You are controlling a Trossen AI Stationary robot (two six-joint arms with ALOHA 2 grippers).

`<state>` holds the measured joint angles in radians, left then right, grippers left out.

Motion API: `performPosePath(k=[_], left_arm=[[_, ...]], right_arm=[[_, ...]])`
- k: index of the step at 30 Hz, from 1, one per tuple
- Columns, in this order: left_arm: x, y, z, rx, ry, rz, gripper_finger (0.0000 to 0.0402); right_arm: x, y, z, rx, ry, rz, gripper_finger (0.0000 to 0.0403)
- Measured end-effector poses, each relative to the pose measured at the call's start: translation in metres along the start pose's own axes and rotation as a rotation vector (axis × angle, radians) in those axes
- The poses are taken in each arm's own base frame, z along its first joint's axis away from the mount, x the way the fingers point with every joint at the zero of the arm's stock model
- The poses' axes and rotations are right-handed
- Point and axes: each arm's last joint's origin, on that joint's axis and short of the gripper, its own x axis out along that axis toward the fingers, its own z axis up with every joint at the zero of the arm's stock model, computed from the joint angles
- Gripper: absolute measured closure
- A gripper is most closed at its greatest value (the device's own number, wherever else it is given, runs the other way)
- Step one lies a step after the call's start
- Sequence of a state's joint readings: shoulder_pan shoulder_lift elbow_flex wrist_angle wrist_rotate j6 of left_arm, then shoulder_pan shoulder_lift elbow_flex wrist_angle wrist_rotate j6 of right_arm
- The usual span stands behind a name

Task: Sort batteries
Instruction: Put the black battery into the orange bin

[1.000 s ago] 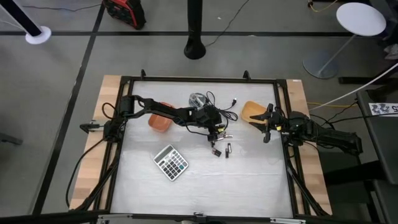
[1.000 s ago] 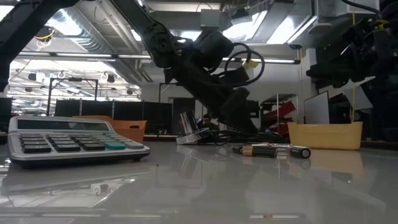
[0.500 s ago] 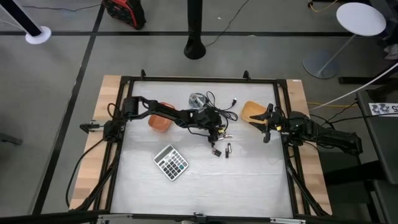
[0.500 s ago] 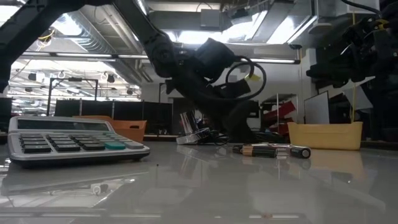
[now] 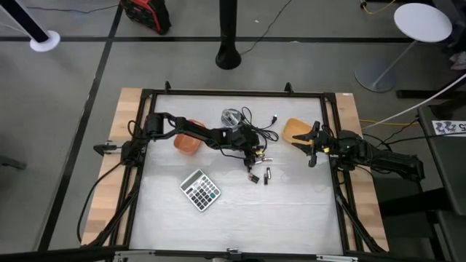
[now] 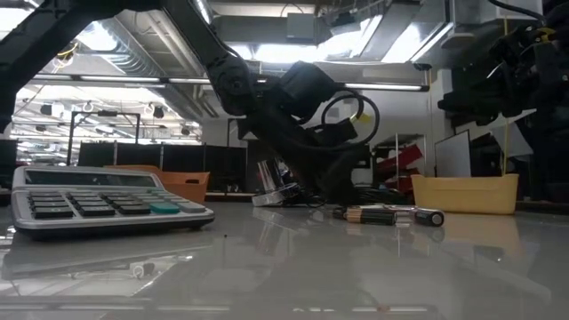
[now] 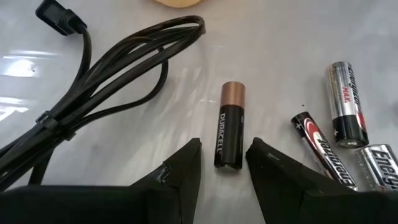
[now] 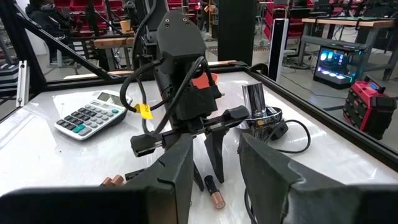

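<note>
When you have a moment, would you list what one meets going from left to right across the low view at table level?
Calculator → orange bin → left end effector reaching down behind the batteries → batteries lying end to end → yellow bin.

Glossy white table (image 7: pixel 124 124), matt black rubbery cable (image 7: pixel 106 68), metallic-wrapped batteries (image 7: pixel 229 132).

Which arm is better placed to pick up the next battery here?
Left. The left claw is down at the table with its fingers open on either side of the copper-topped battery. The right claw waits at the table's right edge by the yellow bin.
</note>
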<state>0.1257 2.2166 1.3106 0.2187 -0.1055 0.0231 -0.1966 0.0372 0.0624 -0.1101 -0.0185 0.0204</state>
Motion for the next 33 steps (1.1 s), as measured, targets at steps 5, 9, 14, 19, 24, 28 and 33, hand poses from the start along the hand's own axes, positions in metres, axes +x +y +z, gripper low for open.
performPosePath(k=[5,9,14,19,24,28,33], left_arm=[[0.002,0.000,-0.002,0.009,-0.003,0.001,0.0284],[0.003,-0.001,-0.002,0.010,0.001,-0.003,0.0323],[0.003,-0.001,-0.002,0.004,-0.004,-0.002,0.0362],[0.003,-0.001,-0.003,-0.019,-0.002,-0.002,0.0362],[-0.001,0.000,0.002,-0.048,-0.012,-0.002,0.0345],[-0.010,0.002,0.009,-0.050,-0.011,-0.001,0.0352],[-0.026,0.005,0.028,-0.059,-0.080,0.001,0.0360]], right_arm=[[0.000,0.000,0.000,0.000,0.001,0.000,0.0276],[0.000,0.000,0.000,0.000,0.002,0.000,0.0276],[0.000,0.000,0.000,0.000,0.003,0.000,0.0276],[0.000,0.000,0.000,0.000,0.003,0.000,0.0276],[0.000,0.000,0.000,0.000,0.003,0.000,0.0276],[0.000,0.001,0.000,0.000,0.003,0.022,0.0276],[0.000,0.001,0.000,0.000,0.000,0.028,0.0276]])
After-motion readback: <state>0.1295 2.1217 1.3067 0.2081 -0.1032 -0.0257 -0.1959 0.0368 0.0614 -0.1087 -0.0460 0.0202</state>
